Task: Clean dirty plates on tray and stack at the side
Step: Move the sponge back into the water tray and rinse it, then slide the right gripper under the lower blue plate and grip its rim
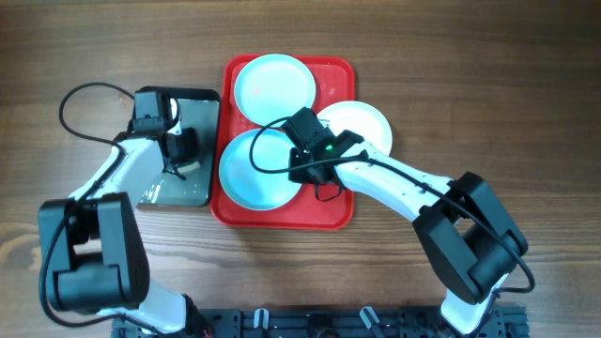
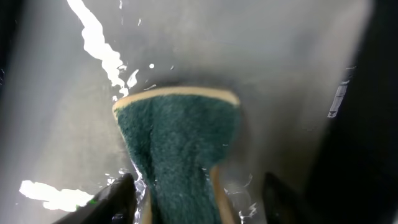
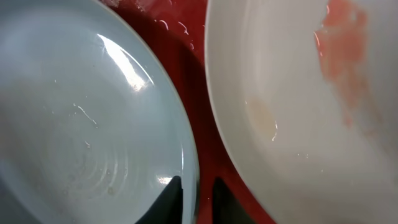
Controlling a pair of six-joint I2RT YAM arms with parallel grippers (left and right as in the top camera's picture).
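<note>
On the red tray (image 1: 282, 216) lie two light blue plates, one at the back (image 1: 274, 86) and one at the front (image 1: 255, 171). A white plate (image 1: 362, 122) overhangs the tray's right rim. My right gripper (image 1: 300, 175) straddles the front blue plate's right rim. In the right wrist view its fingers (image 3: 198, 180) are slightly apart, one over the blue plate (image 3: 81, 124), the other over the red tray (image 3: 193, 74). The white plate (image 3: 298, 124) has a reddish smudge (image 3: 342, 50). My left gripper (image 1: 183, 161) is open around a green sponge (image 2: 180, 143), its fingers (image 2: 199, 183) wide of it.
The sponge lies on a wet dark grey metal tray (image 1: 202, 117) directly left of the red tray; its wet floor (image 2: 267, 62) glistens in the left wrist view. Bare wooden tabletop (image 1: 488, 75) surrounds both trays. Cables loop over the front blue plate and beside the left arm.
</note>
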